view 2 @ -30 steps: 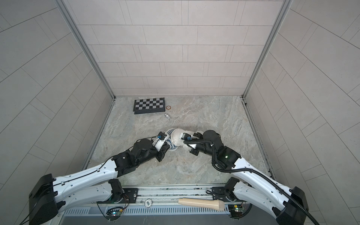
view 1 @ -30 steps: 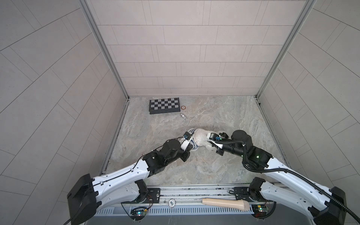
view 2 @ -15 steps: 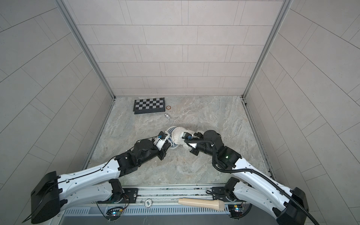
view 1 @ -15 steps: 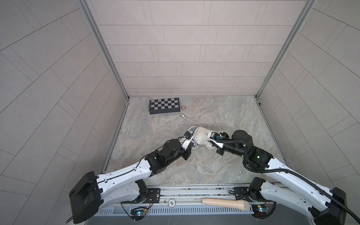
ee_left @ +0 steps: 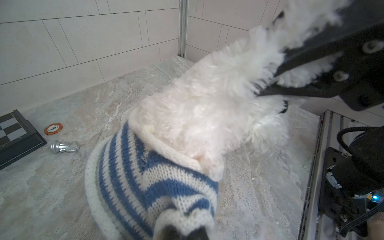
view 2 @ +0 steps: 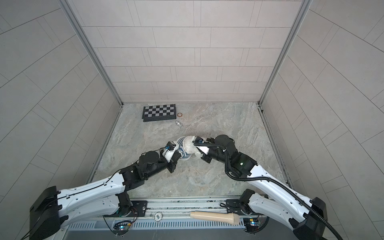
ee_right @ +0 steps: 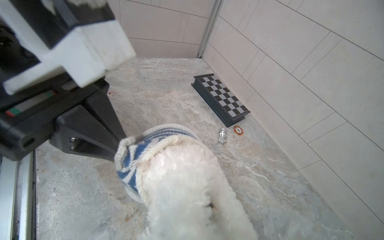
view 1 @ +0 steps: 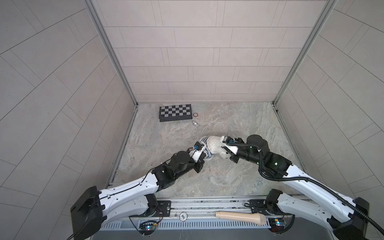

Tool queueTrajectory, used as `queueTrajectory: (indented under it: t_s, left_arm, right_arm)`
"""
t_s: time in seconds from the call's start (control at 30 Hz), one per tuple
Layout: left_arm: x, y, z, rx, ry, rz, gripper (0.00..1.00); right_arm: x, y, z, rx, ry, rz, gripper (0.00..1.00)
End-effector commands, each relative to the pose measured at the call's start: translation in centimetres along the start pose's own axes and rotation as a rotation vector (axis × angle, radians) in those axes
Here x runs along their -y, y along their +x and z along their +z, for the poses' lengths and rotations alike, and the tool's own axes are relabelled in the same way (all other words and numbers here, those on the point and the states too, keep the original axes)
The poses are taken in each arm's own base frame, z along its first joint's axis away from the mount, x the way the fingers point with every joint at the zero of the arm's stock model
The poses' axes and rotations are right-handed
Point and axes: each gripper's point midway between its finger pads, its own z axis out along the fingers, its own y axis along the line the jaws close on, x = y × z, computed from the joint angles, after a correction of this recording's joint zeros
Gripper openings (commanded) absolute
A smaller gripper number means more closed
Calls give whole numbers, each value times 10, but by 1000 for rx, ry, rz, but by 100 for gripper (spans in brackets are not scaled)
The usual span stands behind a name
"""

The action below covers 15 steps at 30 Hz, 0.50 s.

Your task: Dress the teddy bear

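step in hand: drawing the striped knit sweater [ee_left: 145,176] over the teddy bear [ee_left: 207,104]. only one end is in, most of the fluffy body is bare

bear is mid marble floor [view 1: 228,176] in both top views, strung between the two arms: knit end at 9 o'clock, bare fur end at 3

left gripper [ee_right: 118,148] reaches in from 8 o'clock, jaws pressed together on the sweater's cream ribbed edge. right gripper [ee_left: 268,83] reaches in from 4 o'clock, jaws pinching a tuft of white fur at the bare end

too much fluff to tell which end of the bear is inside the knit; a dark spot near the right gripper could be an eye or the nose

next move, as I judge it: right anchors, left drags the hem toward 3 o'clock along the body. the grip is on a thin bit of rib, so a slow steady pull or it slips. the bunched stripes need to spread first

in the way: the right gripper's own fingers [ee_left: 301,92] sit on fur the hem has to cross, so a regrasp is likely. a short sleeve is visible at the left gripper's fingertips

clutter: chessboard [view 1: 175,111] at 11 o'clock by the back wall, with a silver chess piece [ee_left: 64,146] on its side and an orange poker chip [ee_left: 53,128] near its corner, all well apart from the bear and off the pull line. beige cylinder [view 1: 239,216] on the front rail at 6 o'clock, clear of the work
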Motion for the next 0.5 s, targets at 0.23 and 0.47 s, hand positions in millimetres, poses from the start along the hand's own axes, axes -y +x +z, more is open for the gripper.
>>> queueTrajectory:
  t_s: [0.23,0.47]
  left_arm:
    - [6,9,8,-40,18,-413,0]
    - [-11,10,1,-43,-72,-485,0]
  right_arm:
    - [25,-5,14,-10,46,88,39]
    - [20,-9,1,70,48,48,71]
